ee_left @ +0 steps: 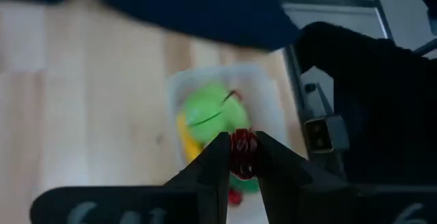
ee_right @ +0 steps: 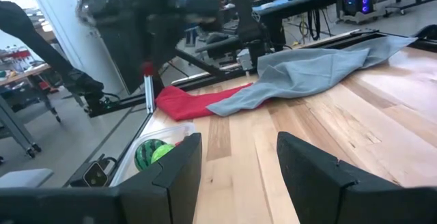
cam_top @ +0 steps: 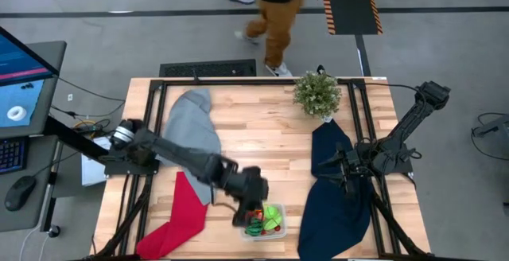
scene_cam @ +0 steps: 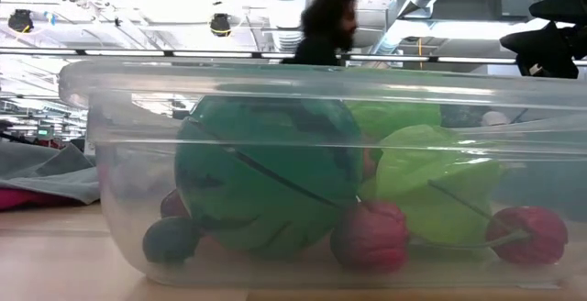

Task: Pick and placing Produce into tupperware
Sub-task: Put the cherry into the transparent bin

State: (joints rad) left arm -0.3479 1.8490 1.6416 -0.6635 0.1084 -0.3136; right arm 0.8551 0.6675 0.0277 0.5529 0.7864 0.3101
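Produce fills one clear tupperware (cam_top: 274, 231) at the near edge of the desk (cam_top: 262, 126), between a red cloth (cam_top: 181, 213) on the left and a navy cloth (cam_top: 334, 189) on the right. Through its wall the low view shows one dark green striped melon ball (scene_cam: 266, 172), one light green leafy piece (scene_cam: 436, 186), two pinkish-red round pieces (scene_cam: 371, 235) and one small dark ball (scene_cam: 170, 239). Left claw (ee_left: 242, 157) hangs right over the container, closed around a small red toy piece (ee_left: 243, 152). Right claw (ee_right: 235, 156) waits over the navy cloth, fingers spread apart. A grey cloth (cam_top: 195, 130) lies far left under the left arm; one potted plant (cam_top: 317, 94) stands at the far edge. A person (cam_top: 274, 14) walks beyond the desk
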